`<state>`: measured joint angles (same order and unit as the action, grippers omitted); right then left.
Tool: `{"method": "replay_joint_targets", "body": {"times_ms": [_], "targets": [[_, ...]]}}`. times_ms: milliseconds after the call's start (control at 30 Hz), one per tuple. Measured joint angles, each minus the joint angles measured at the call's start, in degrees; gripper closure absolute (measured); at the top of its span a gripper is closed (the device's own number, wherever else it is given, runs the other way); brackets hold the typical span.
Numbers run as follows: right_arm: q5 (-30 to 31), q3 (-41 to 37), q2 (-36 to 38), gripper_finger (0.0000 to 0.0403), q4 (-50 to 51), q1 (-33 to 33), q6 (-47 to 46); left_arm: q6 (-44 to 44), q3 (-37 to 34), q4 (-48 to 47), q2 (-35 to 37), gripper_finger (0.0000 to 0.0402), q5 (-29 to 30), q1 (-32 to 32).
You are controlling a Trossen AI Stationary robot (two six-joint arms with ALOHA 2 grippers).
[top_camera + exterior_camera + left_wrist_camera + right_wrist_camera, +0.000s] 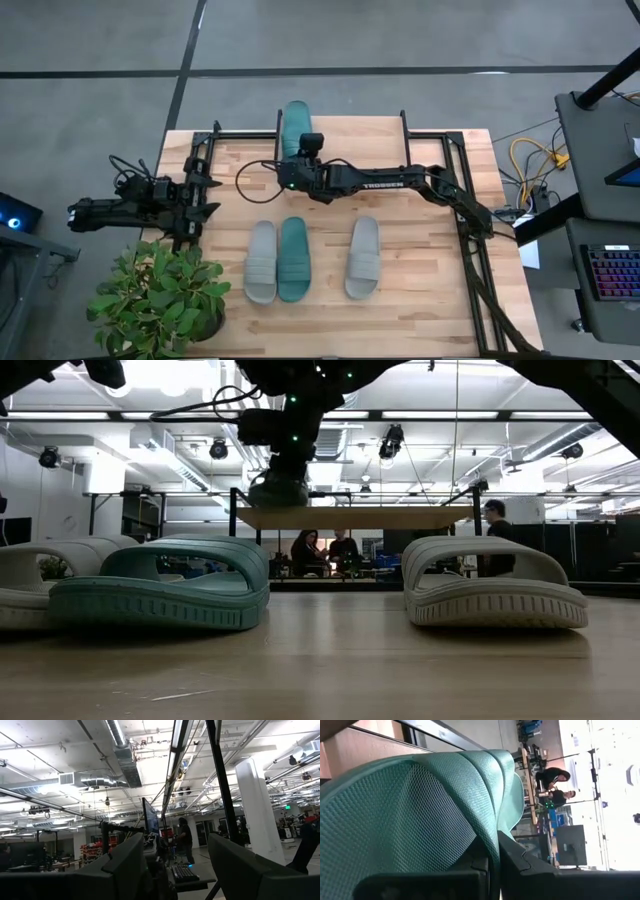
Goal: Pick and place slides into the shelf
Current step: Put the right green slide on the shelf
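In the right wrist view two dark fingers are closed on the thin edge of a teal slide, its textured rubber filling most of that picture. So the right gripper is clamped on this teal slide, which in the high view lies at the far edge of the table, over the shelf and pointing away from the three slides on the tabletop. Whether it already rests on the plank or is only held just above it I cannot tell.

By my reading the task is at its first placement — one slide at the shelf, three left. Those three lie in a row on the near side of the shelf: a grey slide touching a second teal slide, and another grey slide apart from that pair, toward the right arm's base.

The left gripper waits well off to the left of the shelf, beside a potted plant; its fingers stand wide apart with nothing between them.

The slides are moulded rubber — thick soles with ribbed sides, wide arched straps, a fine dimpled grain. The shelf is a light wooden plank on thin black legs, the table pale butcher-block wood.
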<state>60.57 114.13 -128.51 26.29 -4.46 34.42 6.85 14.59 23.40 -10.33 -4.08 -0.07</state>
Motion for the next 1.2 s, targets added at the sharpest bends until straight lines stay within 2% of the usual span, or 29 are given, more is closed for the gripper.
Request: {"method": "replay_joint_targets", "body": {"times_ms": [100,367,1200], "targets": [[2.46,0.00,0.00,0.0394,-0.07,0.06,-0.54,0.02,0.00,0.02,0.00,0.0194,0.00,0.01],[2.47,-0.02,0.00,0.0394,-1.39,0.31,0.12,0.08,0.00,0.02,0.00,0.0194,0.00,0.00],[-1.13,0.09,0.00,0.0394,-1.48,-0.48,-1.39,0.07,0.00,0.07,0.00,0.0194,0.02,0.00]]}}
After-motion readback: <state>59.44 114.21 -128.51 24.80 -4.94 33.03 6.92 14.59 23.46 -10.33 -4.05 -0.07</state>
